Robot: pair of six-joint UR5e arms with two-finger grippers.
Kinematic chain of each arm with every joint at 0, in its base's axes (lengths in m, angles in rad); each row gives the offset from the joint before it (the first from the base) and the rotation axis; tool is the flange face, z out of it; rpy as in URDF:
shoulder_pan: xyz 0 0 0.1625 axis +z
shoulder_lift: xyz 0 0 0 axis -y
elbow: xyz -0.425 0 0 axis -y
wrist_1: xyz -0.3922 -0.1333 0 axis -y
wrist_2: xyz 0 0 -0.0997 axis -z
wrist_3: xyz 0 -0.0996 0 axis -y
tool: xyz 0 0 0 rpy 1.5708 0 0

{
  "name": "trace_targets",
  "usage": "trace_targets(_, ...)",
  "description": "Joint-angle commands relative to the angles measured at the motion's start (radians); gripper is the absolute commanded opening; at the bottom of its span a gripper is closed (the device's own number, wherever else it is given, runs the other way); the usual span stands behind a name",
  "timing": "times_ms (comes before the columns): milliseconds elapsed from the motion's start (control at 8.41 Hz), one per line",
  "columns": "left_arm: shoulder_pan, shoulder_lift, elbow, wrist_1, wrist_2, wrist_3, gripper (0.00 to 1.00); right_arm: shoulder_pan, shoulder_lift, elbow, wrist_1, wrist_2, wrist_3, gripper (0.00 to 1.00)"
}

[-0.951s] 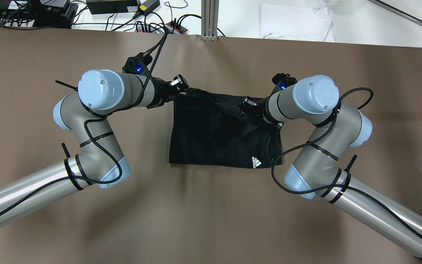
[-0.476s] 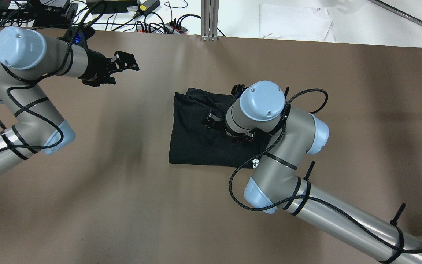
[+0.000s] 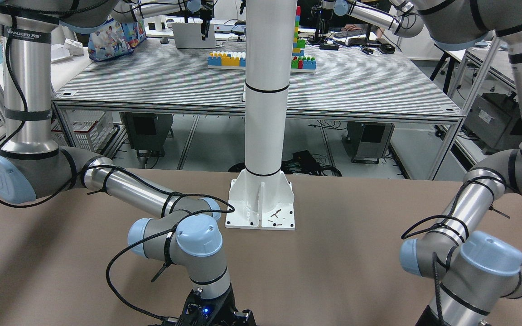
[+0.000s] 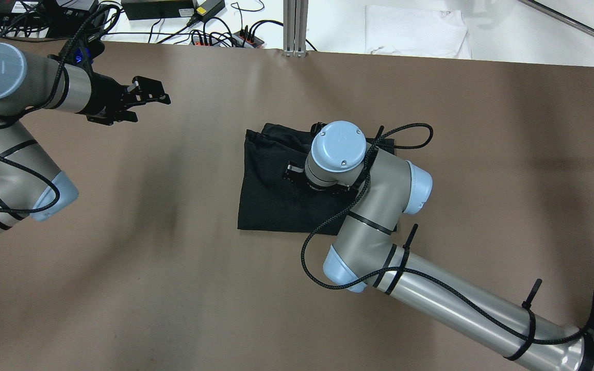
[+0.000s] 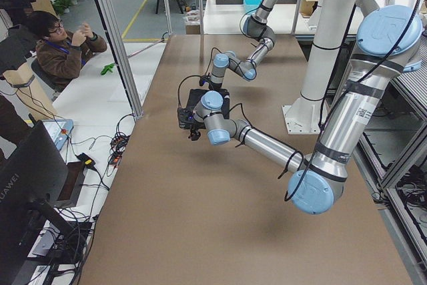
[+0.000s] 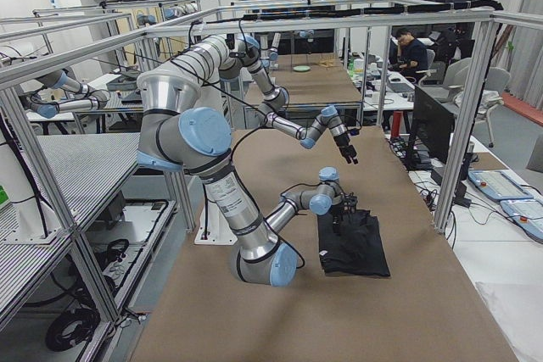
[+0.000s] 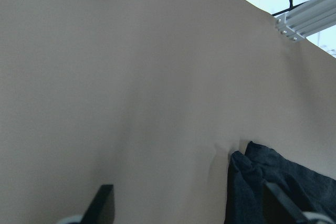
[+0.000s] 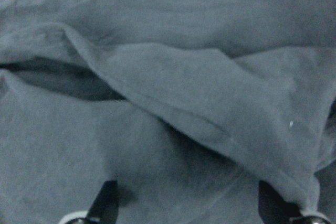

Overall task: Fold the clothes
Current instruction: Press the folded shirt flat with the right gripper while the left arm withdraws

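Note:
A black garment point(image 4: 268, 190) lies folded in a rough rectangle on the brown table point(image 4: 121, 288); it also shows in the exterior right view point(image 6: 356, 247). My right gripper point(image 4: 293, 174) hovers low over the garment's middle, mostly hidden under its own wrist. In the right wrist view the right gripper point(image 8: 189, 208) is open, with wrinkled dark fabric point(image 8: 173, 103) filling the frame between its fingers. My left gripper point(image 4: 148, 98) is open and empty, off to the far left of the garment. In the left wrist view the garment's corner point(image 7: 273, 177) shows at the lower right.
A white cloth point(image 4: 415, 31) lies beyond the table's far edge at the right. Cables and power bricks point(image 4: 173, 10) sit beyond the far left edge, beside an aluminium post point(image 4: 295, 26). The robot's white column point(image 3: 265, 113) stands at the table's near side.
Both grippers held the garment's far edge up a second ago. The left gripper has let go and swung away to the far left. The right arm has moved left over the garment, which lies flat.

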Motion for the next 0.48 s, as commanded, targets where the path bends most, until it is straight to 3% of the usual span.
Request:
trace_targets(0,0.003,0.005,-0.003,0.000,0.006,-0.003,1.00,0.069,0.036,-0.127,0.011,-0.019,-0.094,0.94)
trace_targets(357,0.003,-0.005,-0.004,0.000,0.006,-0.010,1.00,0.173,0.045,-0.206,0.023,-0.043,-0.219,0.94)
